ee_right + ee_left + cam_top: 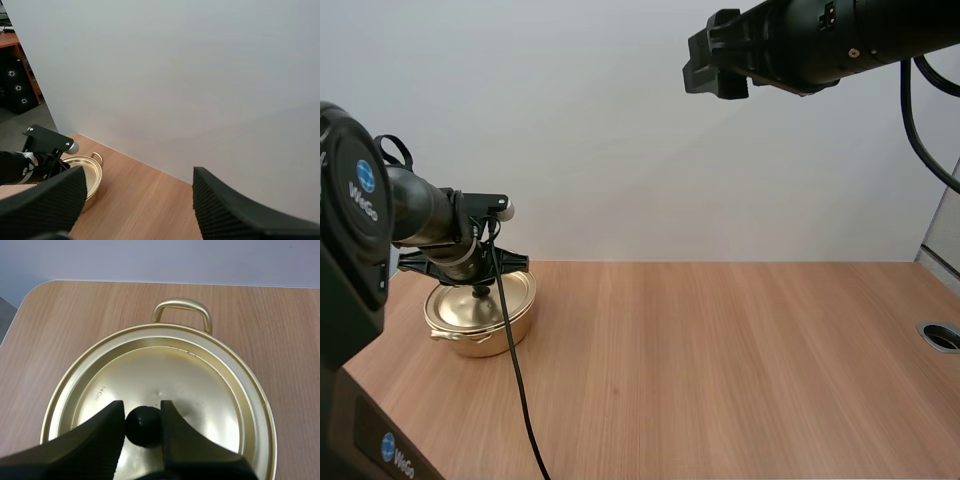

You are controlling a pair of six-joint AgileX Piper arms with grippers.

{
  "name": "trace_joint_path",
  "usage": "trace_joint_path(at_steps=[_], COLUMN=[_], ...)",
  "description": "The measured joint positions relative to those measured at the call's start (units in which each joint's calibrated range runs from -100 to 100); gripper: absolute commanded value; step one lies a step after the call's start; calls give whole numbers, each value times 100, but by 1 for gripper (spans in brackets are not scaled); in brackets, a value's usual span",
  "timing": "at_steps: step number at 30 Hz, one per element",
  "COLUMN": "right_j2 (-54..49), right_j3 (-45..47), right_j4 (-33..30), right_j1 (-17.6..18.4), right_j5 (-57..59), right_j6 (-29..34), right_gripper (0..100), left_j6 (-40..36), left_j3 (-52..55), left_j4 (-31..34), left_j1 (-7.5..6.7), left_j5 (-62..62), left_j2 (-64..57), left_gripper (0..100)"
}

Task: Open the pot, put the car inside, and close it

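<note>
Your left end effector [142, 410] pinches the black knob [143, 427] of the lid [200, 390], which sits on the gold pot [470, 340] at the left side of the surface [720, 360]. Your right end effector [140, 175] hangs high above the surface, fingers spread apart.

Wooden table [720, 360], one pot [485, 342] on it.
The gold pot stands near the far left corner with its lid [455, 310] on; a round hole [942, 336] is set in the table's right edge.
</note>
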Motion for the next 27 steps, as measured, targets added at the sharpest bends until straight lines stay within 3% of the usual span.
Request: trace_joint_path(at_steps=[7,9,10,23,24,25,26,27], right_j2=[0,0,0,0,0,0,0,0], right_j3=[0,0,0,0,0,0,0,0], right_j4=[106,133,133,-72,-91,-103,-116,-132], right_j1=[0,0,0,0,0,0,0,0], right_j5=[0,0,0,0,0,0,0,0], right_j6=[0,0,0,0,0,0,0,0], right_gripper=[100,100,100,100,100,100,100,100], left_j6=[246,360,405,444,471,511,523,532], left_j3=[0,0,0,-168,-226,-264,-299,-319], left_j4=[0,0,15,84,147,193,269,339], left_j1=[0,0,0,0,0,0,0,0], left_j5=[15,-44,-89,-255,-235,-191,-171,-171], left_j2=[10,10,10,-245,-304,-362,-434,-527], left_gripper=[87,100,100,100,89,71,51,23])
